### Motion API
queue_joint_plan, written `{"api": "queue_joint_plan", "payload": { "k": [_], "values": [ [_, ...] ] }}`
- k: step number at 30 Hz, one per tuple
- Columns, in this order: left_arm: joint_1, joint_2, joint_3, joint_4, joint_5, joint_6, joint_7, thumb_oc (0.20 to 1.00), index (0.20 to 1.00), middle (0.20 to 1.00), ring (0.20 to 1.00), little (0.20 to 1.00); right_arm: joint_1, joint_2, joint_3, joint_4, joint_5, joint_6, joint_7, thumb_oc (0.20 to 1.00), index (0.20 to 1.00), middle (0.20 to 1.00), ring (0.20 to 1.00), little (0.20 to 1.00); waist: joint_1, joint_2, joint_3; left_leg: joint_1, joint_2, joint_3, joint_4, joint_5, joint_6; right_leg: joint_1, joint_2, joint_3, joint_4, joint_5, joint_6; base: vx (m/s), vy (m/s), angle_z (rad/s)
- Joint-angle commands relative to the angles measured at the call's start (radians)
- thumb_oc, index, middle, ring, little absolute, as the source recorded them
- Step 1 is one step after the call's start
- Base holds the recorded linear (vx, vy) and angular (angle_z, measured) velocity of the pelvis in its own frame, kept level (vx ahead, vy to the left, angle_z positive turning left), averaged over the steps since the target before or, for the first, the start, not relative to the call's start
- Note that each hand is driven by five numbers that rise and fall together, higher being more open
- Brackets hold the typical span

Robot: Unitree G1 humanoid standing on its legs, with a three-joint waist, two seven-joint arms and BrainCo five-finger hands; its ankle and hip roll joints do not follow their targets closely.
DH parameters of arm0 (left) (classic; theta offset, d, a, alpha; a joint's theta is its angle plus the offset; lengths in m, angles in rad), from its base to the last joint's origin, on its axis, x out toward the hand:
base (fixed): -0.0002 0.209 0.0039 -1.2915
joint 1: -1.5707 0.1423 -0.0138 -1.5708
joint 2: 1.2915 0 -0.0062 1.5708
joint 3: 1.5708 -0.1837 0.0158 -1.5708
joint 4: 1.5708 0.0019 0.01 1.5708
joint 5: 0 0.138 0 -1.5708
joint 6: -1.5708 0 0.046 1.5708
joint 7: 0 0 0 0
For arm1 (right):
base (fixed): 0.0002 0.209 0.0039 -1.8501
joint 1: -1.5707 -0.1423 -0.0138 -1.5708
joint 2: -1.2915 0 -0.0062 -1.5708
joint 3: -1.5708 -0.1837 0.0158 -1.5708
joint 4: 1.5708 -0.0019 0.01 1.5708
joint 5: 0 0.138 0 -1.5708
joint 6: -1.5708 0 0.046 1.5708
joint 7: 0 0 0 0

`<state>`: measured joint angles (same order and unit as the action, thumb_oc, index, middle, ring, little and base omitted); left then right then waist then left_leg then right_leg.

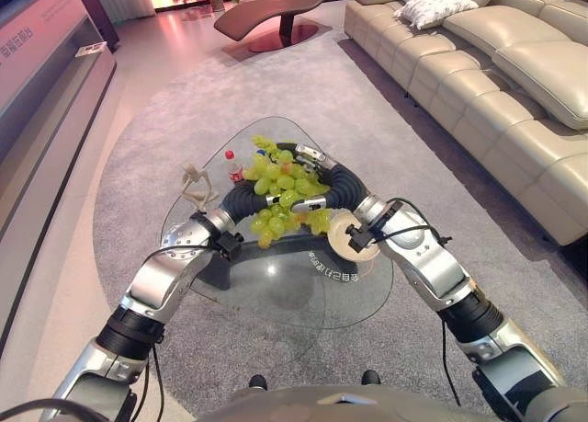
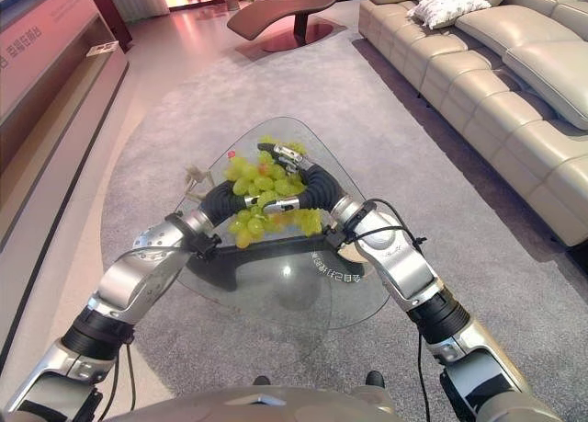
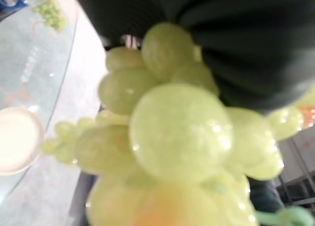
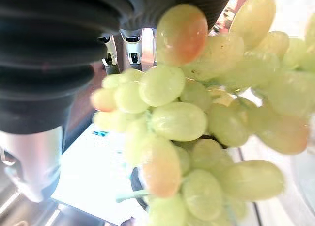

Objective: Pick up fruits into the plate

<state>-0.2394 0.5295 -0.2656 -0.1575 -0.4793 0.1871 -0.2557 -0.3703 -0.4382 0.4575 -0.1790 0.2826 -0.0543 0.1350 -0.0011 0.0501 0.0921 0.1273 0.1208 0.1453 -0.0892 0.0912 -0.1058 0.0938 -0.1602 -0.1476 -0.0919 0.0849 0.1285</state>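
Observation:
A large bunch of green grapes [image 1: 283,194], some tinged orange, hangs between my two hands above the glass table [image 1: 276,298]. My right hand [image 1: 338,185] comes in from the right, and its fingers [image 1: 310,153] are spread open at the top of the bunch. My left hand [image 1: 241,199] presses in against the bunch from the left, its front buried in the grapes. Both wrist views show the grapes [image 4: 182,122] right up against the dark covers. A small cream plate [image 1: 347,238] sits on the glass just below my right wrist, also seen as a pale plate [image 3: 15,140] in the left wrist view.
A red-capped bottle [image 1: 233,166] and a beige figurine [image 1: 196,185] stand on the table's left part. A second small bunch of grapes [image 3: 49,10] lies farther off on the glass. A cream sofa [image 1: 514,82] runs along the right, a low cabinet [image 1: 46,82] along the left.

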Motion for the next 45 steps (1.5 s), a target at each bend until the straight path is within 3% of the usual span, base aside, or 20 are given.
{"api": "queue_joint_plan", "payload": {
  "k": [1, 6, 12, 16, 20, 23, 29, 36, 39, 45],
  "values": [
    [-0.128, 0.016, 0.078, -0.008, -0.004, -0.084, 0.031, 0.200, 0.200, 0.200, 0.200, 0.200, -0.021, 0.068, -0.081, -0.137, -0.010, -0.143, -0.123, 1.000, 1.000, 1.000, 1.000, 1.000, -0.005, -0.023, 0.009, 0.005, -0.044, -0.001, 0.075, -0.171, 0.038, 0.034, -0.023, -0.046, 0.088, -0.126, 0.013, 0.00, 0.000, 0.00],
    [-0.115, 0.022, 0.090, -0.017, -0.004, -0.083, 0.036, 0.200, 0.200, 0.200, 0.200, 0.200, 0.002, 0.075, -0.129, -0.131, 0.025, -0.219, -0.215, 1.000, 1.000, 1.000, 1.000, 1.000, -0.008, -0.016, 0.010, 0.007, -0.045, 0.004, 0.073, -0.170, 0.040, 0.034, -0.022, -0.048, 0.086, -0.124, 0.013, 0.00, 0.000, 0.00],
    [-0.124, 0.038, 0.096, -0.008, -0.005, -0.063, 0.031, 0.200, 0.200, 0.200, 0.200, 0.200, -0.016, 0.098, -0.211, -0.154, 0.023, -0.368, -0.354, 1.000, 1.000, 1.000, 1.000, 1.000, -0.009, -0.007, 0.010, 0.004, -0.048, 0.003, 0.076, -0.173, 0.041, 0.033, -0.021, -0.049, 0.087, -0.124, 0.012, 0.00, 0.000, 0.00],
    [-0.130, 0.050, 0.105, -0.009, -0.018, -0.053, 0.023, 0.200, 0.200, 0.200, 0.200, 0.200, -0.019, 0.093, -0.258, -0.147, -0.050, -0.402, -0.452, 1.000, 1.000, 1.000, 1.000, 1.000, -0.010, -0.005, 0.004, 0.002, -0.050, 0.002, 0.077, -0.175, 0.042, 0.030, -0.019, -0.046, 0.087, -0.125, 0.012, 0.00, 0.000, 0.00],
    [-0.120, 0.060, 0.120, -0.028, -0.029, -0.057, 0.014, 0.200, 0.200, 0.200, 0.200, 0.200, 0.010, 0.069, -0.283, -0.109, -0.016, -0.347, -0.454, 1.000, 1.000, 1.000, 1.000, 1.000, -0.011, -0.005, 0.001, 0.000, -0.050, 0.002, 0.076, -0.173, 0.043, 0.028, -0.018, -0.048, 0.087, -0.124, 0.012, -0.01, -0.003, 0.00],
    [-0.108, 0.064, 0.129, -0.042, -0.032, -0.071, 0.005, 0.200, 0.200, 0.200, 0.200, 0.200, 0.051, 0.064, -0.281, -0.078, 0.081, -0.303, -0.377, 1.000, 1.000, 1.000, 1.000, 1.000, -0.014, -0.006, 0.003, 0.000, -0.048, 0.004, 0.075, -0.171, 0.043, 0.027, -0.018, -0.049, 0.088, -0.124, 0.011, 0.00, 0.000, 0.00],
    [-0.087, 0.077, 0.143, -0.048, -0.055, -0.135, -0.025, 0.200, 0.200, 0.200, 0.200, 0.200, 0.148, 0.082, -0.243, 0.006, 0.319, -0.128, -0.176, 1.000, 1.000, 1.000, 1.000, 1.000, -0.025, -0.009, 0.004, 0.000, -0.043, 0.012, 0.071, -0.165, 0.041, 0.025, -0.018, -0.049, 0.090, -0.124, 0.009, 0.00, 0.000, 0.00],
    [-0.092, 0.098, 0.130, -0.063, -0.073, -0.156, -0.029, 0.200, 0.200, 0.200, 0.200, 0.200, 0.217, 0.092, -0.193, 0.115, 0.437, 0.000, -0.048, 1.000, 1.000, 1.000, 1.000, 1.000, -0.029, -0.016, 0.006, -0.001, -0.039, 0.011, 0.069, -0.159, 0.038, 0.026, -0.017, -0.054, 0.092, -0.126, 0.007, 0.00, 0.000, 0.00],
    [-0.096, 0.103, 0.123, -0.066, -0.077, -0.161, -0.034, 0.200, 0.200, 0.200, 0.200, 0.200, 0.231, 0.091, -0.156, 0.141, 0.456, 0.045, 0.019, 1.000, 1.000, 1.000, 1.000, 1.000, -0.028, -0.019, 0.010, -0.001, -0.039, 0.010, 0.067, -0.156, 0.039, 0.025, -0.015, -0.054, 0.095, -0.128, 0.005, 0.00, 0.000, 0.00],
    [-0.100, 0.104, 0.101, -0.066, -0.095, -0.151, -0.065, 0.200, 0.200, 0.200, 0.200, 0.200, 0.228, 0.086, -0.117, 0.163, 0.446, 0.044, 0.057, 1.000, 1.000, 1.000, 1.000, 1.000, -0.024, -0.025, 0.015, 0.002, -0.038, 0.006, 0.068, -0.157, 0.039, 0.033, -0.014, -0.054, 0.091, -0.128, 0.004, 0.00, 0.000, 0.00]
  ]
}}
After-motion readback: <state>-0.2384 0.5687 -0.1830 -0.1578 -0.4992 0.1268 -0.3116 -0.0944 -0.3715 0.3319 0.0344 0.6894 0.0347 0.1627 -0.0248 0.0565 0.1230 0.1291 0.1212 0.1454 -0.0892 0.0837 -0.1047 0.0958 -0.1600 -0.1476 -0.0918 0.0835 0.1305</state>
